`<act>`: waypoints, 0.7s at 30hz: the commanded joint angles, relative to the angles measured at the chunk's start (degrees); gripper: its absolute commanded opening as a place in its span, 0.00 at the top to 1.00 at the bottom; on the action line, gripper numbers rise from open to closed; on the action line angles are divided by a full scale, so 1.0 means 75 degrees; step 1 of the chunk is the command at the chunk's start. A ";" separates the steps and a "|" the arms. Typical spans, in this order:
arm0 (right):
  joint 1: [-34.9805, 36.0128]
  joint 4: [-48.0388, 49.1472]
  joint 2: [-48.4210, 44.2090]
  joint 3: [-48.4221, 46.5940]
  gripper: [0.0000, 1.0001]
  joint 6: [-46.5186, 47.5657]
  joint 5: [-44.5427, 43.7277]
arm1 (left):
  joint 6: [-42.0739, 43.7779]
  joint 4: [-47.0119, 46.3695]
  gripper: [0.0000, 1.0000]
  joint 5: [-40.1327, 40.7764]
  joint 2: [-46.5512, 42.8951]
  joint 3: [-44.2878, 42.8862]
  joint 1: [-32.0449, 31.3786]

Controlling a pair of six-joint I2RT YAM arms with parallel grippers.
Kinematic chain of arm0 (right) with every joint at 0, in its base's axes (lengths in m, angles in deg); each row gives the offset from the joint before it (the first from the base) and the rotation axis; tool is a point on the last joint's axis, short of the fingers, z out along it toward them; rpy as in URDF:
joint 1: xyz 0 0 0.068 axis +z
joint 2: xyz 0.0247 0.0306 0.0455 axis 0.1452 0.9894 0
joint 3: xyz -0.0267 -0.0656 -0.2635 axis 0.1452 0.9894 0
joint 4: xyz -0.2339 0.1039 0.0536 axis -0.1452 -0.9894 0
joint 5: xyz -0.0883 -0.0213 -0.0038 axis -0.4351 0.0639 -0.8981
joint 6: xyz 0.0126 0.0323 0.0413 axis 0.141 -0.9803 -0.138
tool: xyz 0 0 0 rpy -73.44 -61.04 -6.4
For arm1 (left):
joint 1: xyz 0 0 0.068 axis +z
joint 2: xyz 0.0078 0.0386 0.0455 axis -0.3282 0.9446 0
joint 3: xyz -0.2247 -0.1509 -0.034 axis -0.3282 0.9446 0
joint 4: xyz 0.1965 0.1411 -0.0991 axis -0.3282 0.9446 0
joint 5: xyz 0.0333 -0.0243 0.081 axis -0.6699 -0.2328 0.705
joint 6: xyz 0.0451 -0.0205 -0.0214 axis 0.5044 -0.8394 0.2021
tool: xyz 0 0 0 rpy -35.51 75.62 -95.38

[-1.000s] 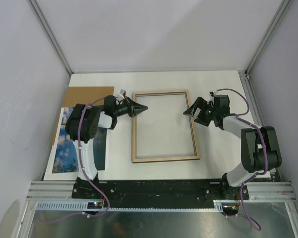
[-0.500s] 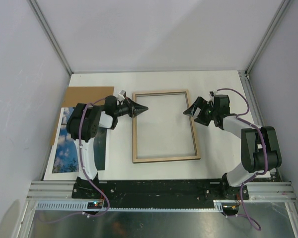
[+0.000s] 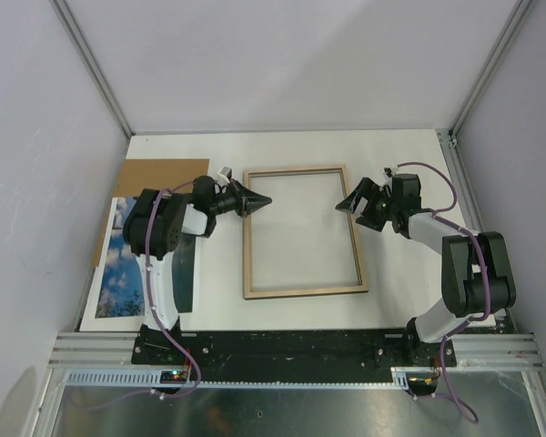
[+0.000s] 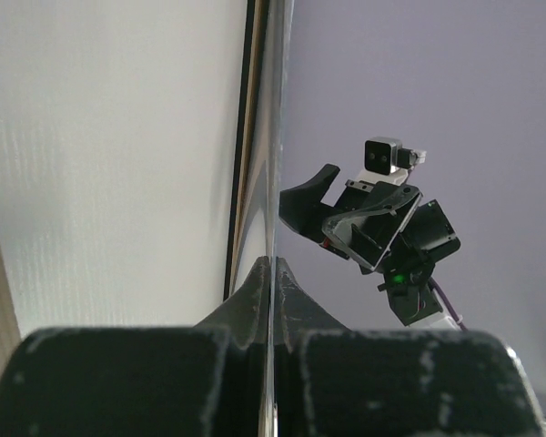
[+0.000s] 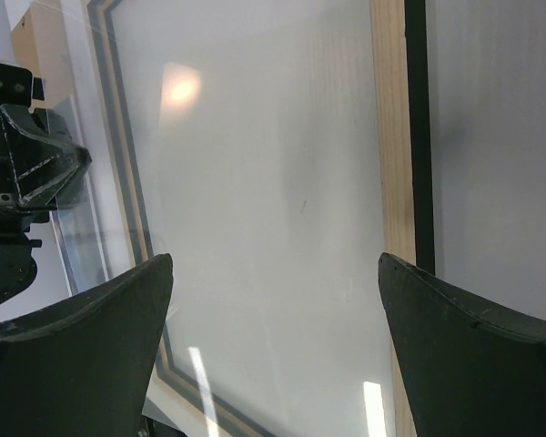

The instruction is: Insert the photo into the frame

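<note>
Photo (image 3: 118,269) lies face up far left, partly under your left arm and well apart from the frame (image 3: 300,289), which lies lengthwise away from you. The left gripper (image 3: 266,198), jaws together, is nearer the photo; the right gripper (image 3: 346,202) gapes over the frame's right rail.

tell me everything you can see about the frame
The frame is a thin rectangle lying flat on the white table, pale wood reverse up. The right wrist view shows a black outer edge and a clear pane, held above the frame by the left gripper, that catches glare. The shut left tool reaches over its left rail near the far corner, though whether it actually touches it is unclear. The open right tool hovers over the right rail.
</note>
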State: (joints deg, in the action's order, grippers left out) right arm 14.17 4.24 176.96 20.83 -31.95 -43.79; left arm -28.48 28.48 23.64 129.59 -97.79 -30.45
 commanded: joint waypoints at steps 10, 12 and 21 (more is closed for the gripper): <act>0.0004 0.0195 -0.0085 0.0010 0.01 -0.0005 0.0072 | 0.0316 0.0045 1.00 -0.0093 0.0155 -0.0247 -0.0094; -0.0007 0.0195 -0.0102 0.0009 0.01 -0.0003 0.0071 | 0.0338 0.0081 1.00 -0.0106 0.0168 -0.0249 -0.0093; -0.0013 0.0172 -0.0109 0.0015 0.01 0.0021 0.0046 | 0.0502 0.0386 1.00 -0.0211 0.0199 -0.0244 -0.0095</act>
State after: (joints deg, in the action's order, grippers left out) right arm 14.15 4.24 176.96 20.83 -31.95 -43.79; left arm -26.60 30.69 23.66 130.51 -98.10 -30.52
